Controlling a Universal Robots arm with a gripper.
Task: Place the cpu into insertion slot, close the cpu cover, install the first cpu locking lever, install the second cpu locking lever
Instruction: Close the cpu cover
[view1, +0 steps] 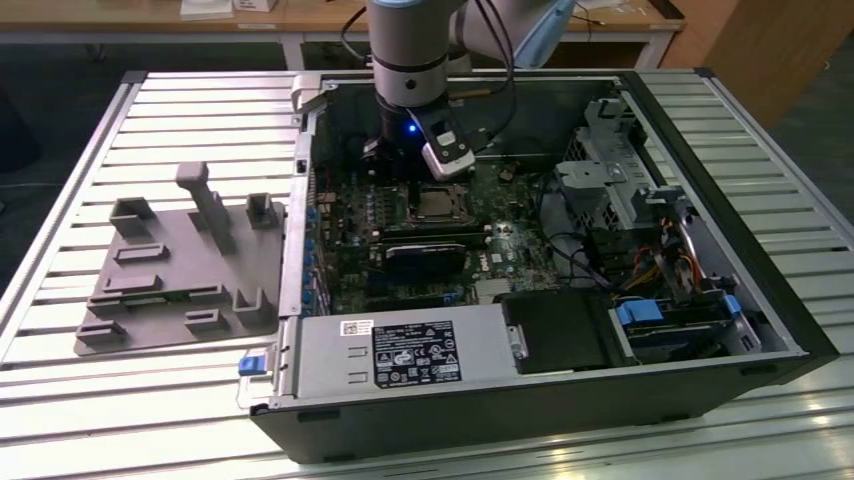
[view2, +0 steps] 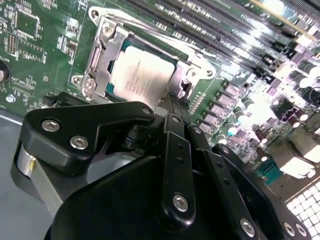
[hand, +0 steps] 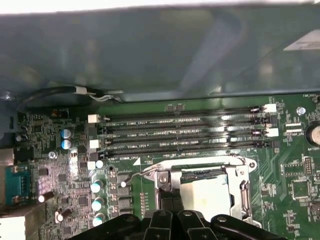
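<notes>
The cpu lies under the cpu cover, the hand pinched together beside it; a locking lever may slip off and spring up.

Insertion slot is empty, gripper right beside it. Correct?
Not empty. The second wrist view shows the cpu seated in it, its pale metal top framed by the cpu cover. The gripper is right beside it, as you said.
</notes>
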